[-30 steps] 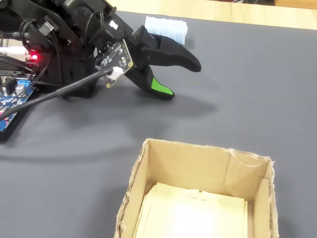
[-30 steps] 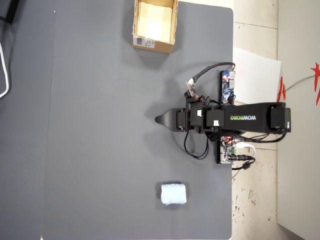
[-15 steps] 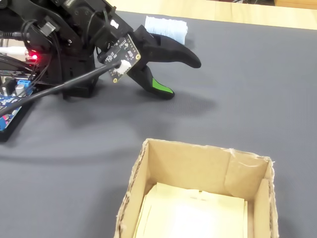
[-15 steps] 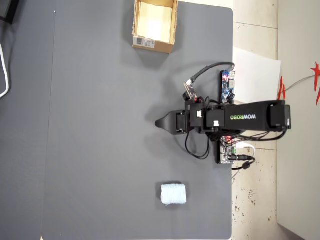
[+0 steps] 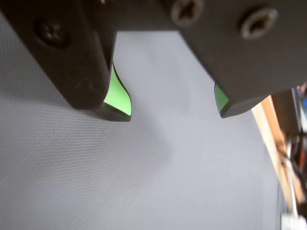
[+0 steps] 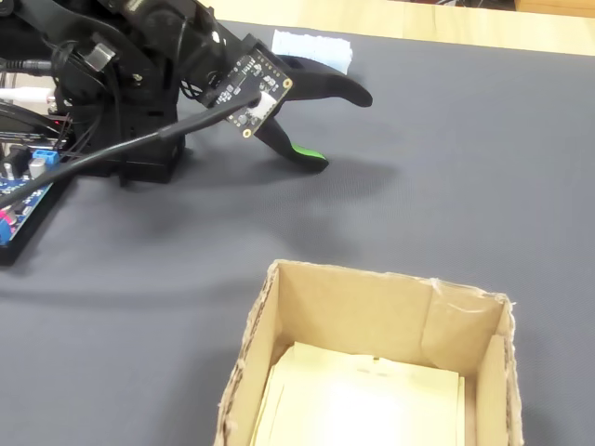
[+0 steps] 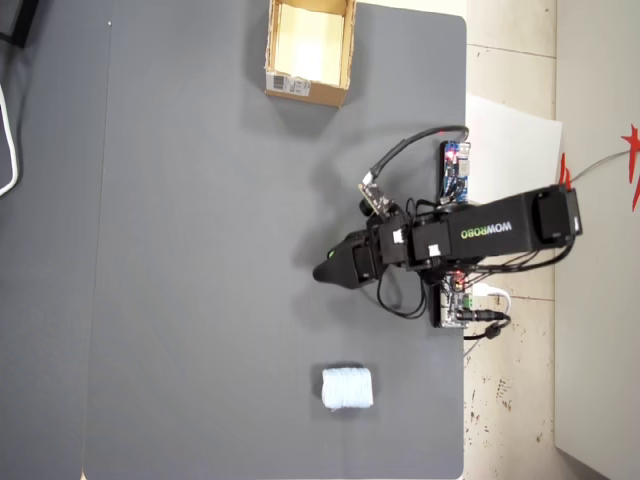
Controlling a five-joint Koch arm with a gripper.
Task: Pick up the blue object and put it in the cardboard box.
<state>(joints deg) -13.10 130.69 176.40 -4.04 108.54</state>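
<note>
Nothing sits between my gripper [image 5: 175, 111]: its green-padded jaws stand apart over bare grey mat [image 5: 144, 182]. In the overhead view the blue object [image 7: 347, 388] lies well off to one side of my gripper [image 7: 330, 267], near the mat's bottom edge, with its long axis along that edge. It looks pale, soft and fuzzy. The cardboard box [image 7: 307, 90] stands farthest, at the opposite edge.

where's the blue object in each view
Wrist view: not in it, only the open gripper over grey mat.
Fixed view: blue object at top centre, behind the gripper.
Overhead view: blue object at bottom centre, below the gripper.
Shared landmark: the gripper.
</note>
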